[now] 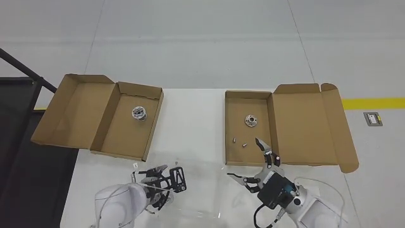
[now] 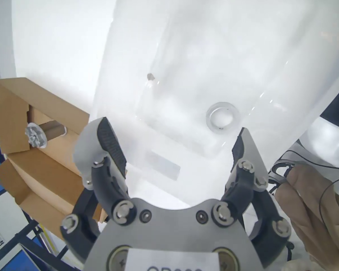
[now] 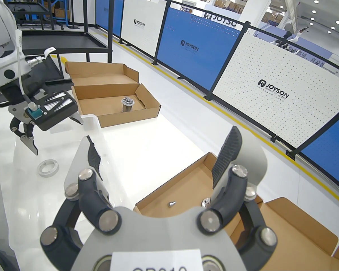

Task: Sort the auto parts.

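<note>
Black ribbed pads of my left gripper stand wide apart, gripping nothing, well above a metal ring that lies on a clear plastic tray. My right gripper is also spread and empty, beside the right cardboard box, which contains two screws and a small hub. A toothed part sits in the left cardboard box.

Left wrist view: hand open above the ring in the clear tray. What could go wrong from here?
1. The ring lies flat and nearer to one finger of the open left hand, not centred; closing may just shove it.
2. The clear tray looks smooth, so the ring could slide away.
3. The small bit farther off is easily missed.
</note>
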Motion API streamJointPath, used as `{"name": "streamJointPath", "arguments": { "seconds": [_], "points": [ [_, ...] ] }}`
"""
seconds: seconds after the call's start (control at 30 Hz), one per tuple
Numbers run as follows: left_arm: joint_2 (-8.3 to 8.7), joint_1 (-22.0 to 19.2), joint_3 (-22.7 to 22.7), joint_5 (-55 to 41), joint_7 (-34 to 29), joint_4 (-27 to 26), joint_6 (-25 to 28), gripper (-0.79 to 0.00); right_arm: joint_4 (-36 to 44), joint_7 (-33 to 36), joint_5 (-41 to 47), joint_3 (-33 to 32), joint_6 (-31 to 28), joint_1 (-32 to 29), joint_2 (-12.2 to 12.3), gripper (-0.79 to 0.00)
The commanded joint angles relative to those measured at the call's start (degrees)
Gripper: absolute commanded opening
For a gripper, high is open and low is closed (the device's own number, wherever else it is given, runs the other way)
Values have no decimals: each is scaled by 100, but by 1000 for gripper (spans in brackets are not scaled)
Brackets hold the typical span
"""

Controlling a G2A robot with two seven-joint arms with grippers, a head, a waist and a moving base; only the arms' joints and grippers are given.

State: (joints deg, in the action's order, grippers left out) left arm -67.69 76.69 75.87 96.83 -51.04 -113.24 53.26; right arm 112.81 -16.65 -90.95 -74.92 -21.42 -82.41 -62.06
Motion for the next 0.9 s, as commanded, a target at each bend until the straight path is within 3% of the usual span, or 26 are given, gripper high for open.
{"name": "streamJointPath", "arguments": {
  "seconds": [0.0, 0.2, 0.5, 0.63, 0.87],
  "points": [
    [14, -106, -118, 48, -42, 176, -44, -154, 0, -1, -1, 0, 1, -3, 0, 0],
    [62, -447, -377, -29, -65, 727, -66, -191, 0, -1, -1, 0, 1, -3, 0, 0],
    [168, -861, -859, -218, -39, 1417, -39, -182, 0, -1, -1, 0, 1, -3, 0, 0],
    [252, -956, -984, -249, -55, 1532, -56, -175, 0, -1, -1, 0, 1, -3, 0, 0],
    [401, -1052, -1224, -443, -216, 1564, -217, -262, 0, -1, -1, 0, 1, -3, 0, 0]
  ]
}}
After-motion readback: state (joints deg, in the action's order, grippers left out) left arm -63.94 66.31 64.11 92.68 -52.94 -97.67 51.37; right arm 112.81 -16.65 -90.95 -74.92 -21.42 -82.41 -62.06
